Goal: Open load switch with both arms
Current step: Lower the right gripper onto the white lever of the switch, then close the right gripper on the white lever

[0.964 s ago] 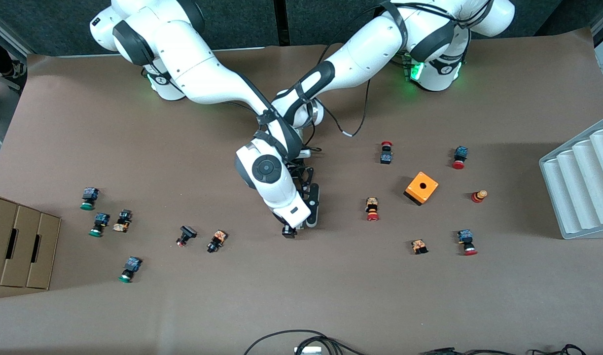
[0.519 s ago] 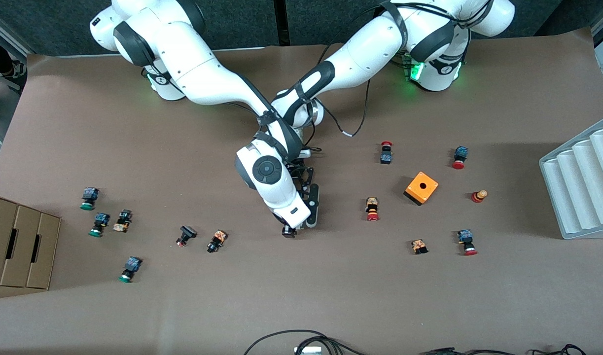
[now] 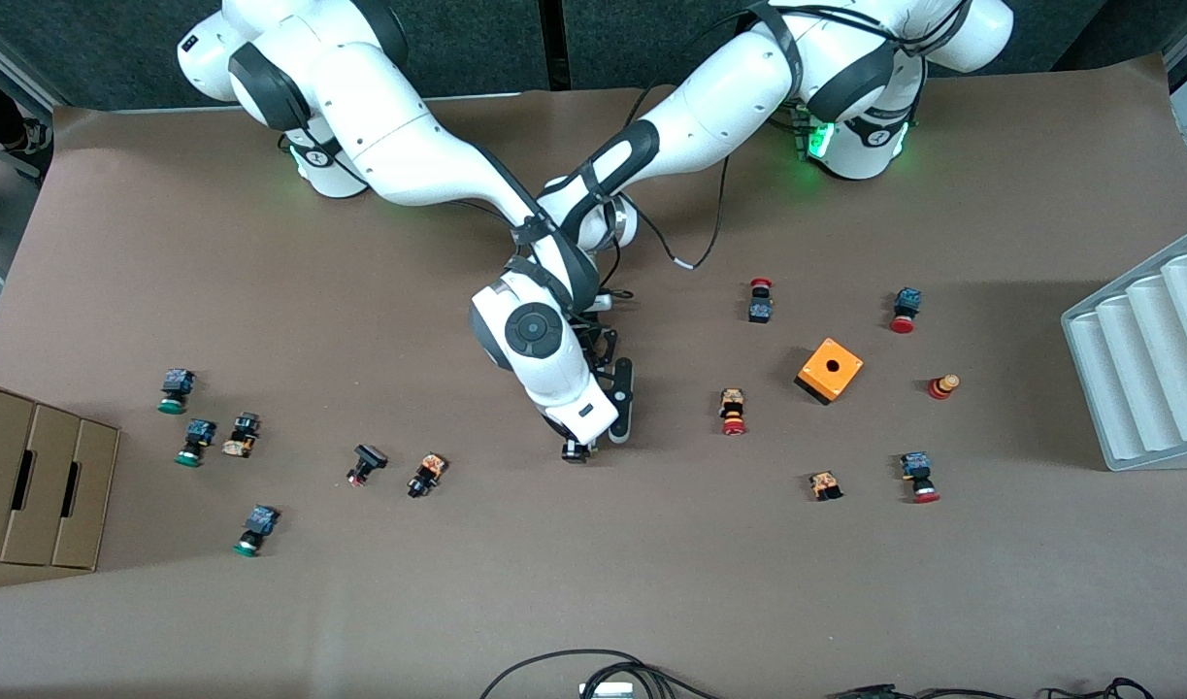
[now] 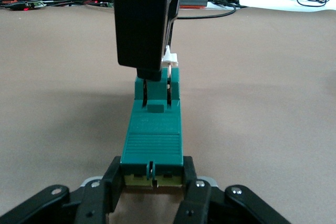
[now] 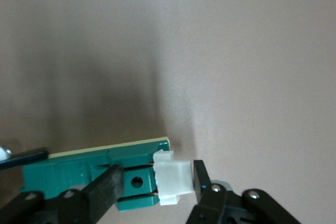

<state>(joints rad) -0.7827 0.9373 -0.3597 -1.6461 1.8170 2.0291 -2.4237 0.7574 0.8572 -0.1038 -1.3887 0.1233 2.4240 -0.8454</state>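
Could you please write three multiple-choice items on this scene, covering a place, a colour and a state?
1. Where is the load switch?
A. in the cardboard box
B. between both end effectors
C. on the grey tray

2. What colour is the cube box?
A. blue
B. orange
C. white

3. How is the left end effector?
A. shut on the load switch
B. wide open
C. out of view

B: each wrist view shows the switch between fingers.
B: the front view shows orange.
A: its fingers press the green end; the right end effector straddles the white piece.
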